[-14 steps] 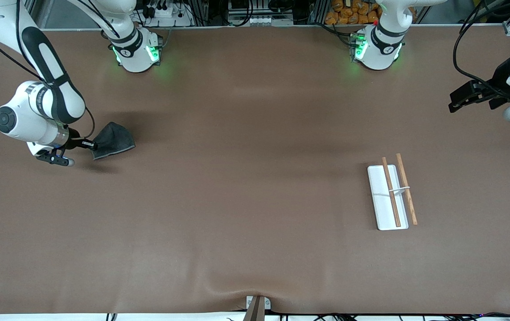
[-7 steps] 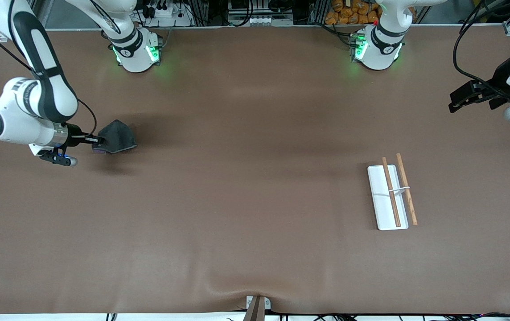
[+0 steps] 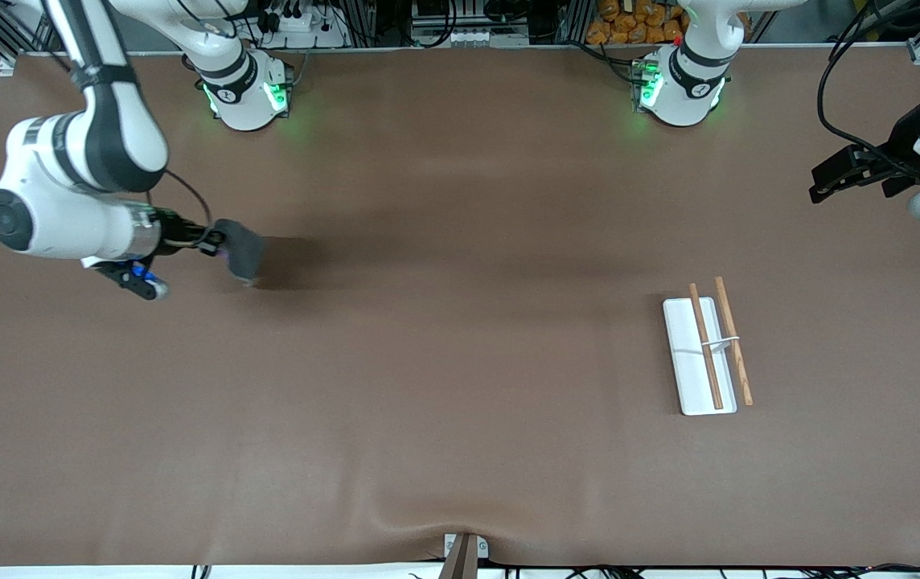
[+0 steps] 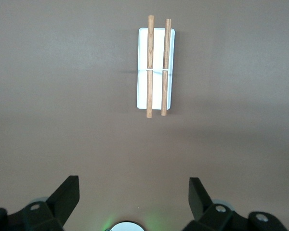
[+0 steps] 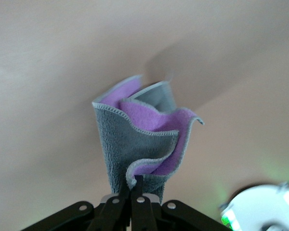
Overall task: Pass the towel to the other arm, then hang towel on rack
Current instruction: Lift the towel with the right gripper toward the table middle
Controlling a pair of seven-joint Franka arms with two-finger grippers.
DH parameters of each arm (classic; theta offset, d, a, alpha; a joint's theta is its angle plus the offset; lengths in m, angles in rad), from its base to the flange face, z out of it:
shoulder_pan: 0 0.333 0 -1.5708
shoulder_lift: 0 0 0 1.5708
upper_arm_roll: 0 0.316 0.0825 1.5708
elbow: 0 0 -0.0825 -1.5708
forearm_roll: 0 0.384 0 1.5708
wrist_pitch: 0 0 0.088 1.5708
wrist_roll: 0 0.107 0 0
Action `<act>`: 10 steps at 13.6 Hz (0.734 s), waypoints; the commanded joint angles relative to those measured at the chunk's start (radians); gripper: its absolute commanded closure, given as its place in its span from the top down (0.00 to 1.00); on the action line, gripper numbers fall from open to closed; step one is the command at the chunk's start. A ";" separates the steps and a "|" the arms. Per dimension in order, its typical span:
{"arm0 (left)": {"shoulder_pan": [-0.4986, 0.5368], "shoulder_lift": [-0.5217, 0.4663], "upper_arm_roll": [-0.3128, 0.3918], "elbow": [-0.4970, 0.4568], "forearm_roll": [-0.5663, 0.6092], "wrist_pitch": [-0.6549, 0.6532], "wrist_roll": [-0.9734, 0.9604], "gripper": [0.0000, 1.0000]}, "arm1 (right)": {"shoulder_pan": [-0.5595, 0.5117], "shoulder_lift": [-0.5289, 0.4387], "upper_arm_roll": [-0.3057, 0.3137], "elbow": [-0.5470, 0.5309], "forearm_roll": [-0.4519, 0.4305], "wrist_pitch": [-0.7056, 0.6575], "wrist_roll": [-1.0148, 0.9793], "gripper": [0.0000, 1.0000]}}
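Now lifted off the brown table (image 3: 460,418), the soft grey-and-purple towel (image 3: 241,248) hangs pinched in the right gripper (image 3: 215,239); the left gripper (image 4: 134,192) waits wide open for handover.

My front camera sits high and faces both robot bases across the whole desk (image 3: 460,362). My left wrist camera looks down from high onto the rack (image 4: 155,67), which the front view shares. My right wrist camera sits very close to the towel (image 5: 139,144).
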 commanded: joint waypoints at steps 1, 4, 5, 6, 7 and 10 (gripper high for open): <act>0.002 0.006 0.003 0.021 -0.005 0.000 0.017 1.00 | 0.059 -0.004 -0.010 0.088 0.072 -0.072 0.140 0.00; -0.006 0.013 0.002 0.023 -0.006 0.000 0.017 1.00 | 0.171 0.007 -0.012 0.198 0.171 -0.087 0.421 0.00; -0.007 0.013 0.002 0.024 -0.005 0.000 0.017 1.00 | 0.196 0.012 -0.012 0.247 0.201 -0.087 0.515 0.00; -0.007 0.013 0.000 0.026 -0.005 0.000 0.017 1.00 | 0.224 0.018 -0.012 0.289 0.239 -0.087 0.600 0.00; -0.007 0.013 0.000 0.026 -0.003 0.000 0.017 1.00 | 0.241 0.036 -0.012 0.321 0.264 -0.087 0.660 0.00; -0.007 0.013 0.000 0.027 0.000 0.000 0.015 1.00 | 0.290 0.070 -0.013 0.430 0.339 -0.080 0.844 0.00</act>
